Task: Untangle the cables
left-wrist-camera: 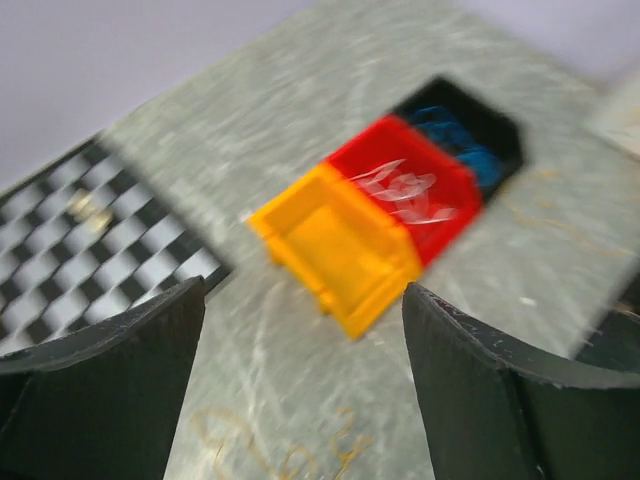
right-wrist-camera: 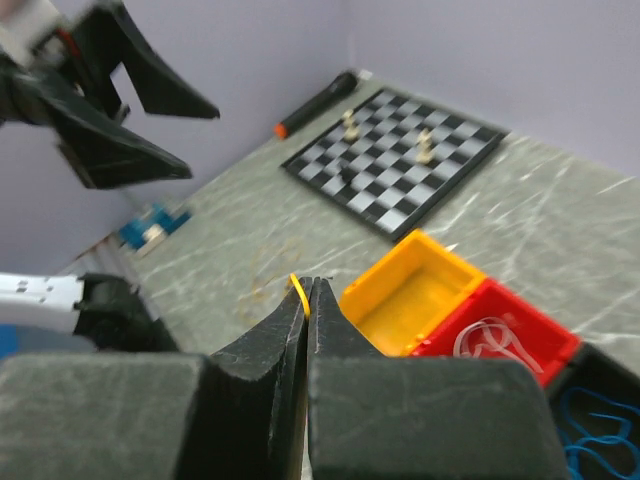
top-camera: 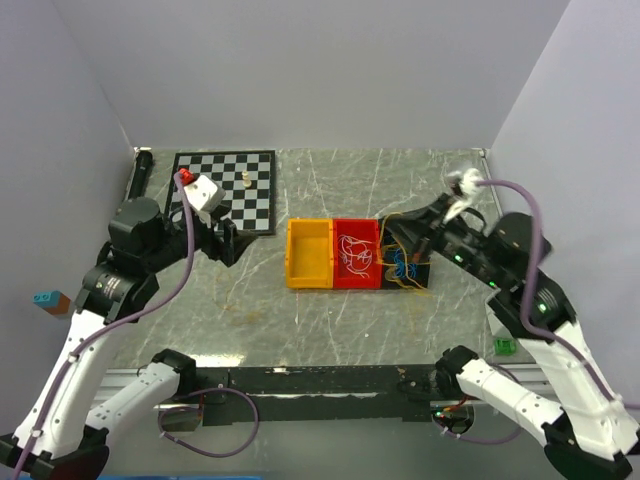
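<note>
Presently right gripper (right-wrist-camera: 308, 287) pinched tight on the yellow strand (right-wrist-camera: 296, 284), its slack looping about the black bin (top-camera: 426, 282); left gripper (left-wrist-camera: 303, 295) spread wide apart, empty. White cable (top-camera: 356, 256) sits in red bin (top-camera: 356, 222); blue cable (top-camera: 402, 266) in black bin. Strands likely light, springy, snag-prone; best taken at a free loop, drawn gently.

Open tabletop (top-camera: 330, 325) nr side of bin row (top-camera: 310, 282); chessboard (top-camera: 225, 190) far L, R arm (top-camera: 500, 255) over black bin (top-camera: 424, 282)

A chessboard (top-camera: 225, 188) lies left of the touching orange bin (top-camera: 309, 255), red bin (top-camera: 345, 279) and black bin (top-camera: 421, 274).
</note>
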Controlling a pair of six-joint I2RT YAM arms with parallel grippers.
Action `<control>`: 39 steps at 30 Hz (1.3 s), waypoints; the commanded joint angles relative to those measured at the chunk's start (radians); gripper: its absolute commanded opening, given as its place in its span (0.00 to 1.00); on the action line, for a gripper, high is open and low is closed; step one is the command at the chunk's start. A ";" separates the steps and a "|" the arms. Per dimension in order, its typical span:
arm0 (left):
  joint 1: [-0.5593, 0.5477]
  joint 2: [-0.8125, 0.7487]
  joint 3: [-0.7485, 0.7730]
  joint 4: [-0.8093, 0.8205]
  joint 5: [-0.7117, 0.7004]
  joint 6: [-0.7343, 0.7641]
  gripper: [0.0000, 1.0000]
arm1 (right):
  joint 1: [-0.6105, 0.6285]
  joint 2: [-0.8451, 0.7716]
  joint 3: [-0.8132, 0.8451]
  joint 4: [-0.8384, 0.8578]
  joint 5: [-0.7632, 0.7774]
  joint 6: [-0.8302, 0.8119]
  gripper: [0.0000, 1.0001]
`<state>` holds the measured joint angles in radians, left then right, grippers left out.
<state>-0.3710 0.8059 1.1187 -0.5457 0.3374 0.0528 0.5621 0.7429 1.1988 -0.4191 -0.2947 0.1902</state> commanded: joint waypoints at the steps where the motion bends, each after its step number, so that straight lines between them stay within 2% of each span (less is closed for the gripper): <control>1: -0.002 0.025 0.055 0.015 0.377 0.026 0.84 | 0.007 0.047 0.024 0.089 -0.130 0.045 0.00; 4: -0.003 0.067 0.030 0.070 0.515 -0.037 0.81 | 0.013 0.076 0.065 0.105 -0.155 0.040 0.00; 7: -0.012 0.117 -0.014 0.118 0.603 -0.087 0.66 | 0.015 0.105 0.102 0.127 -0.190 0.046 0.00; 9: -0.048 0.140 -0.057 0.170 0.611 -0.111 0.59 | 0.018 0.124 0.113 0.157 -0.221 0.058 0.00; 10: -0.086 0.151 -0.075 0.205 0.585 -0.120 0.59 | 0.019 0.130 0.114 0.173 -0.239 0.066 0.00; 11: -0.123 0.167 -0.095 0.234 0.553 -0.117 0.62 | 0.019 0.139 0.117 0.195 -0.256 0.074 0.00; 13: -0.173 0.194 -0.121 0.282 0.513 -0.120 0.73 | 0.024 0.156 0.137 0.213 -0.270 0.084 0.00; 16: -0.222 0.234 -0.154 0.369 0.499 -0.192 0.87 | 0.025 0.180 0.172 0.240 -0.288 0.101 0.00; 19: -0.259 0.269 -0.171 0.467 0.480 -0.258 0.92 | 0.027 0.199 0.199 0.264 -0.311 0.114 0.00; 24: -0.281 0.291 -0.191 0.567 0.547 -0.298 0.92 | 0.032 0.217 0.229 0.283 -0.319 0.114 0.00; 27: -0.290 0.280 -0.206 0.569 0.552 -0.280 0.84 | 0.033 0.220 0.231 0.290 -0.330 0.115 0.00; 30: -0.289 0.265 -0.218 0.593 0.517 -0.275 0.67 | 0.035 0.220 0.223 0.299 -0.351 0.123 0.00; 33: -0.269 0.253 -0.208 0.642 0.496 -0.309 0.44 | 0.035 0.220 0.217 0.301 -0.371 0.123 0.00; 36: -0.246 0.250 -0.177 0.652 0.486 -0.337 0.38 | 0.036 0.217 0.214 0.286 -0.386 0.120 0.00; 39: -0.226 0.237 -0.149 0.665 0.502 -0.363 0.41 | 0.038 0.214 0.199 0.286 -0.415 0.124 0.00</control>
<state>-0.6201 1.0756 0.9077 0.0380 0.8326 -0.2607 0.5915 0.9657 1.3857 -0.1741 -0.6521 0.3031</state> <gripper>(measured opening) 0.383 0.010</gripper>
